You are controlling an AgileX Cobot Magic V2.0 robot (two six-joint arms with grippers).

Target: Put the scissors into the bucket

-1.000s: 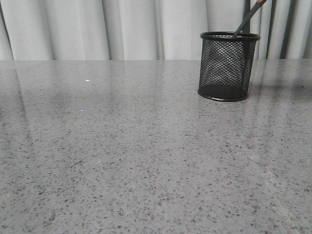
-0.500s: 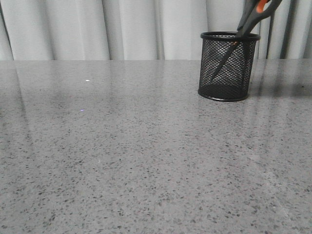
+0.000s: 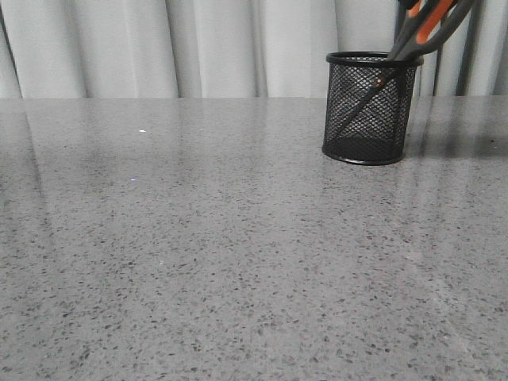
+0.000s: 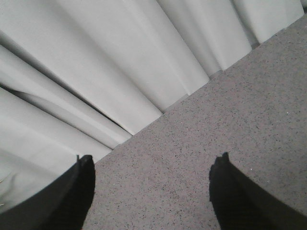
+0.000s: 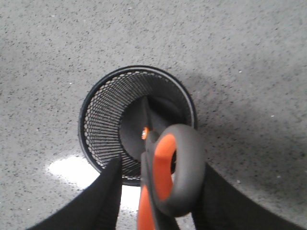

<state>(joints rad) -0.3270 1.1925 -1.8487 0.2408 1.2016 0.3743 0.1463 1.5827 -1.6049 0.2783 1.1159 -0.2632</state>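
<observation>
The bucket (image 3: 370, 119), a black wire-mesh cup, stands upright at the far right of the table. The scissors (image 3: 429, 28) lean in it, blades down inside the mesh, grey and orange handles sticking out over the right rim. In the right wrist view I look straight down into the bucket (image 5: 103, 124), with the scissors (image 5: 184, 163) handle loop between the fingers of my right gripper (image 5: 161, 165). A bright gap shows between one finger and the handle, so the gripper is open. My left gripper (image 4: 154, 157) is open with nothing in it, over bare table by the curtain.
A grey speckled table (image 3: 198, 254) fills the front view, with pale curtains (image 3: 198, 48) behind its far edge. Neither arm shows in the front view.
The scissors have gone down into the bucket: a second ago only a thin tip was at the rim, now the blades reach low inside and the handles sit just above the rim.
</observation>
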